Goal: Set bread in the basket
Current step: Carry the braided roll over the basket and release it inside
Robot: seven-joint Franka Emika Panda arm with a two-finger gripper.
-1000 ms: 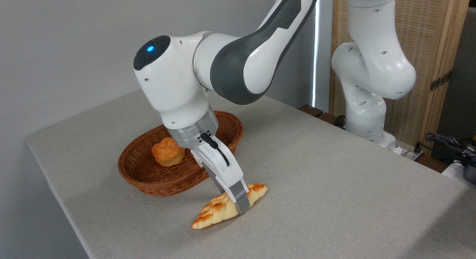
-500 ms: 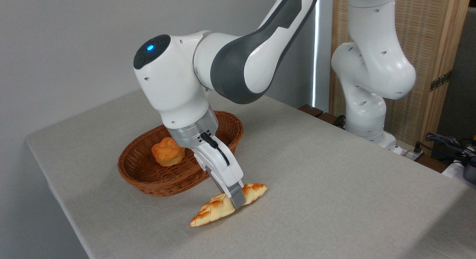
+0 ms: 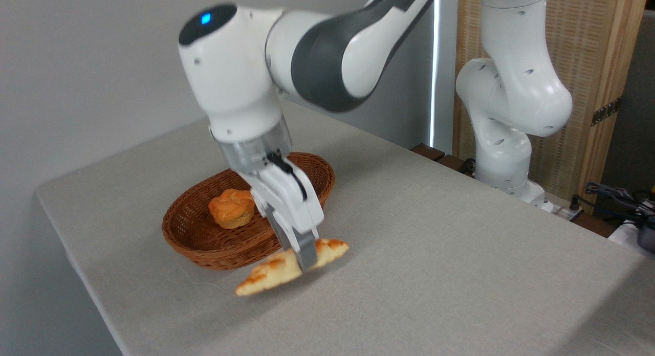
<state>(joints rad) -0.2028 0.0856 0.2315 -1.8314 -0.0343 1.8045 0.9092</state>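
Beside the basket [image 3: 204,243], claw [image 3: 305,256] clamped on the blurred bread [image 3: 271,271], its middle hidden behind 1 finger.

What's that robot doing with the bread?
The gripper is shut on the bread near its middle and holds it in the air, just above the table. The basket sits right behind, with a small bun already inside. The bread is not in the basket yet.
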